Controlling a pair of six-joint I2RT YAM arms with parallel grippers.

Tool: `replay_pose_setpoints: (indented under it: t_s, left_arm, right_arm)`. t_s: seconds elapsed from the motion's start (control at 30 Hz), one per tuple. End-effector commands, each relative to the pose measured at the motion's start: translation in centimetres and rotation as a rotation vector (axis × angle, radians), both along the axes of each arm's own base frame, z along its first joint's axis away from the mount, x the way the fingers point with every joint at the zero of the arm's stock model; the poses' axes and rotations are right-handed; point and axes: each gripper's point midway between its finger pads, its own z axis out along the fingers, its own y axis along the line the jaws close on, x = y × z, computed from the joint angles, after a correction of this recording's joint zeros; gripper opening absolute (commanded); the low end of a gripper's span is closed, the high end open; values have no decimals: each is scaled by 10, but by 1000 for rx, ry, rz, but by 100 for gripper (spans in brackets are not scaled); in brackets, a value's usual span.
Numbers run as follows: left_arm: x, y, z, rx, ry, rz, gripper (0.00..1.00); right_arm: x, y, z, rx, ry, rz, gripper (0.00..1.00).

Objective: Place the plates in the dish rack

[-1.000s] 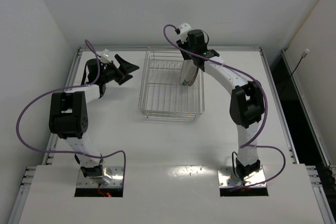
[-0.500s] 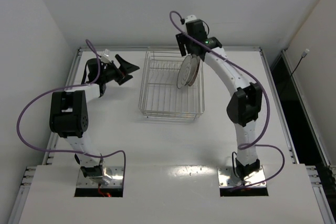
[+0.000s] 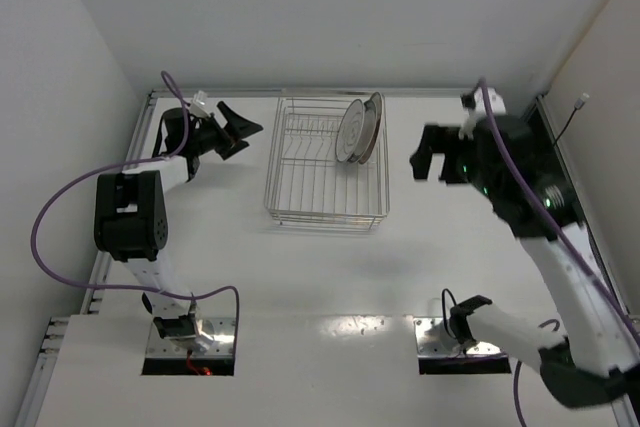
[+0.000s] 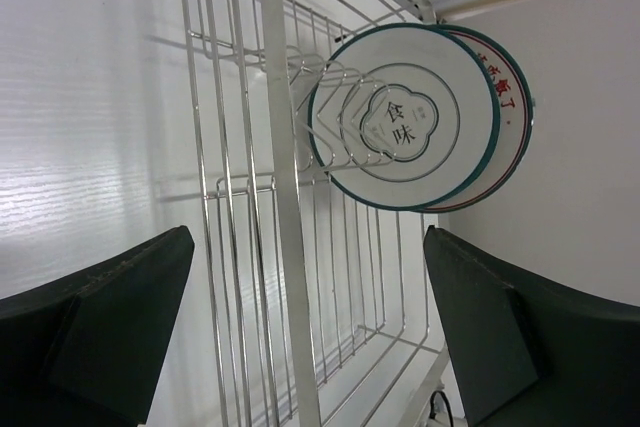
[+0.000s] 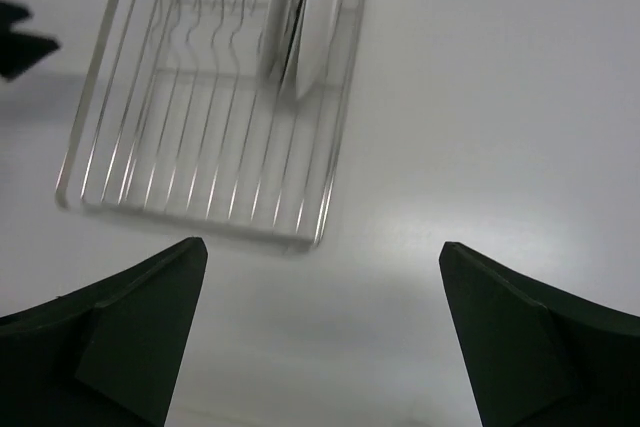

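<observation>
in the wire dish rack point(image 3: 312, 189), two round plates point(image 4: 405, 117) stand on edge.

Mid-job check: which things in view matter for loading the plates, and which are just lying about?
Job: dish rack; teal-rimmed plate and red-marked plate, both standing in it; left tool and right tool, both open.
Lying about: nothing loose; only the purple cables and the table.

Front plate point(image 4: 405, 117) in the dish rack point(image 4: 283, 197) shows Chinese characters 食味 at its centre; red marks on rear plate point(image 4: 507, 97) unreadable
</observation>
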Motion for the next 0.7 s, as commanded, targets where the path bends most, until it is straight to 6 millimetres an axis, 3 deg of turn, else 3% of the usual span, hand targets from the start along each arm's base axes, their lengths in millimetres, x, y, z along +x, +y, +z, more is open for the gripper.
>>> replay_pose_setpoints:
  t_s: [0.0, 0.03, 0.1, 0.13, 0.23, 0.37, 0.4, 0.43, 0.5, 0.53, 0.57, 0.6, 0.63, 0.67]
  left_arm:
    - [7, 9, 15, 31, -70, 18, 100]
    - [8, 11, 15, 35, -70, 30, 100]
    - [8, 16, 11, 77, -65, 51, 100]
    - [8, 18, 12, 91, -68, 60, 100]
    - [7, 24, 12, 141, -70, 86, 100]
    - [3, 33, 18, 204, -84, 127, 100]
    - [-2, 27, 14, 239, -74, 114, 100]
    - [-2, 30, 13, 280, -66, 145, 100]
    - [-12, 17, 35, 361, -115, 124, 100]
    - [-14, 21, 39, 419, -117, 172, 100]
    - [-24, 20, 65, 458, -169, 200, 100]
    - [-36, 9, 71, 518, -188, 184, 100]
    - [-45, 20, 69, 584, -174, 252, 100]
    - [-53, 21, 85, 610, -205, 284, 100]
  right_arm:
    - [-47, 31, -61, 224, 134, 112, 100]
    - [-69, 26, -78, 249, 146, 113, 100]
    - [-89, 20, -98, 276, 183, 83, 100]
    - [-98, 14, -118, 267, 219, 56, 100]
    - [-117, 2, -122, 283, 182, 23, 100]
    - [-119, -4, -116, 287, 157, 0, 100]
    - [-119, -4, -116, 287, 157, 0, 100]
    - [-118, -3, -122, 278, 180, -3, 100]
    - [-116, -2, -126, 278, 199, -11, 100]
    - [-114, -2, -129, 276, 206, -13, 100]
    - [-113, -1, -131, 272, 215, -15, 100]
    - [-112, -4, -131, 264, 210, -28, 100]
    - [-110, -14, -134, 254, 205, -98, 100]
    - [-109, -20, -131, 254, 182, -132, 100]
